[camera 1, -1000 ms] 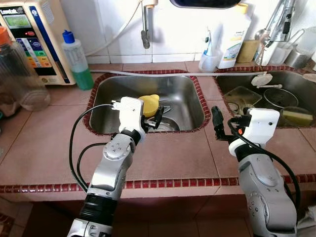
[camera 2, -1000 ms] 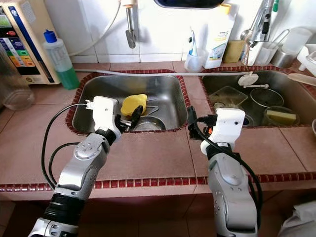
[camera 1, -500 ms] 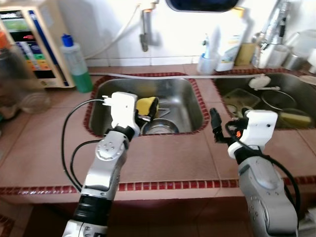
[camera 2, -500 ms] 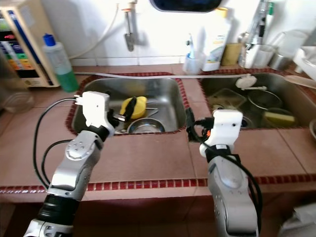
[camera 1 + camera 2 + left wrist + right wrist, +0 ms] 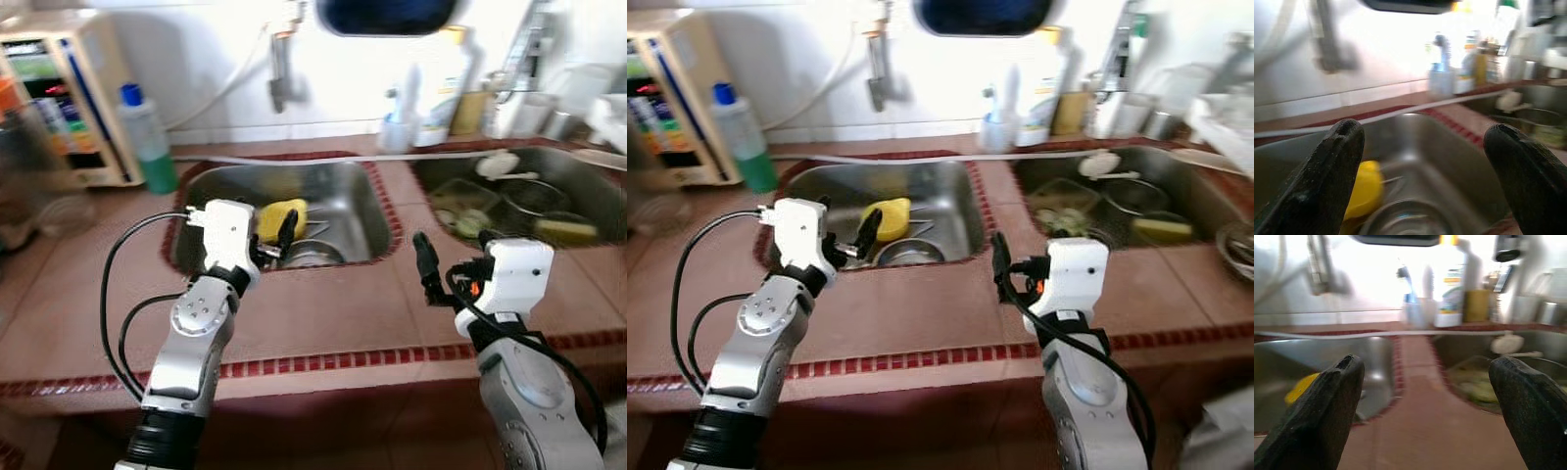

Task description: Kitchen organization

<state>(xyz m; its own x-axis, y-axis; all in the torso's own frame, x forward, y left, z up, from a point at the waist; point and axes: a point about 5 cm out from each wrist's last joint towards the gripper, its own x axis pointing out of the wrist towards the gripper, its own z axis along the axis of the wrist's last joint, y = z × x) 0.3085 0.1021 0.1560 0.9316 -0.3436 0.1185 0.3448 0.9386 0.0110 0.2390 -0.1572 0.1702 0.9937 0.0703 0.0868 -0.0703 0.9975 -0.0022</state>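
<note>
My left gripper (image 5: 279, 235) hovers at the left sink (image 5: 367, 201) rim, fingers spread; yellow cup (image 5: 279, 217) at twelve o'clock. I'd straddle it before closing. Right gripper (image 5: 423, 266), fingers spread, idles over the counter (image 5: 323, 313).

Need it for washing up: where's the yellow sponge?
The yellow sponge lies in the right sink, in a bowl, beyond the right gripper.

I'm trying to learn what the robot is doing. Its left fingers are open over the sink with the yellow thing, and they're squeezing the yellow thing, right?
Not quite. The left gripper is open over the left sink, but it isn't squeezing the yellow item. The left wrist view shows its fingers spread wide with the yellow item lying in the basin beyond them, untouched.
</note>
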